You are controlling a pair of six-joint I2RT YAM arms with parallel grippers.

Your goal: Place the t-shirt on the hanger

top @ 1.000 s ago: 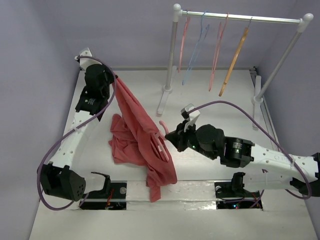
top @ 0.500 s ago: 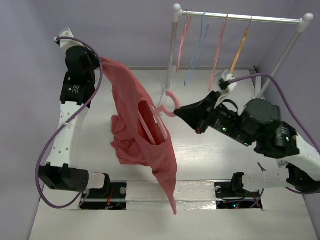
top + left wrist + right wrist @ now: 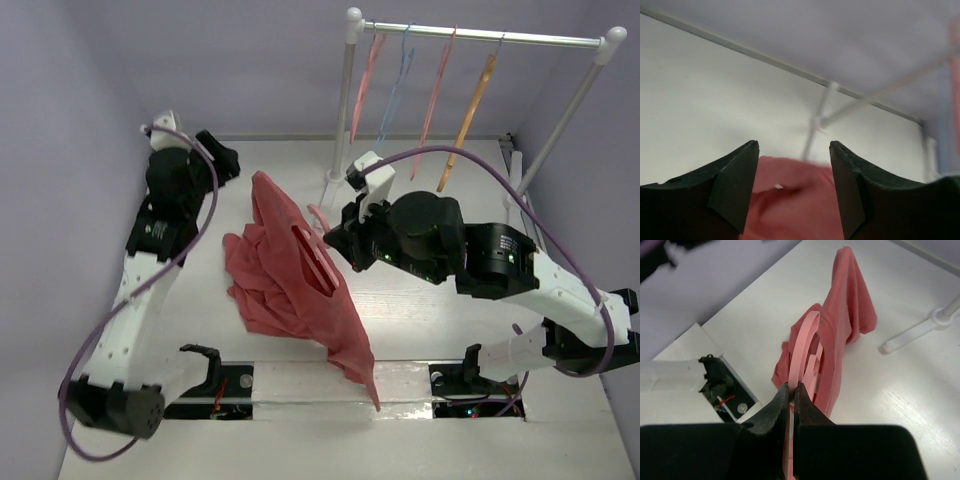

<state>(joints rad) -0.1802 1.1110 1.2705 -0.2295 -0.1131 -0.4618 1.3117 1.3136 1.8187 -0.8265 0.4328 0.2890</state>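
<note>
The salmon-red t-shirt (image 3: 290, 285) hangs draped over the thick pink hanger (image 3: 320, 265), its lower part bunched on the table and one end trailing toward the front edge. My right gripper (image 3: 338, 238) is shut on the hanger; in the right wrist view the gripper (image 3: 792, 389) pinches the pink hanger (image 3: 804, 345), with the t-shirt (image 3: 847, 305) beyond. My left gripper (image 3: 225, 162) is open, up and left of the shirt's top, apart from it. In the left wrist view the gripper (image 3: 794, 146) holds nothing, and the blurred t-shirt (image 3: 800, 200) lies below.
A clothes rack (image 3: 480, 36) stands at the back right with thin pink and blue wire hangers and an orange-tan hanger (image 3: 468, 115). Its left post base (image 3: 333, 185) is close behind the shirt. Purple walls close in the table on the left and back.
My left gripper has opened, let go of the t-shirt and pulled back. The shirt's top has dropped onto the hanger. My right arm has brought the hanger higher.
</note>
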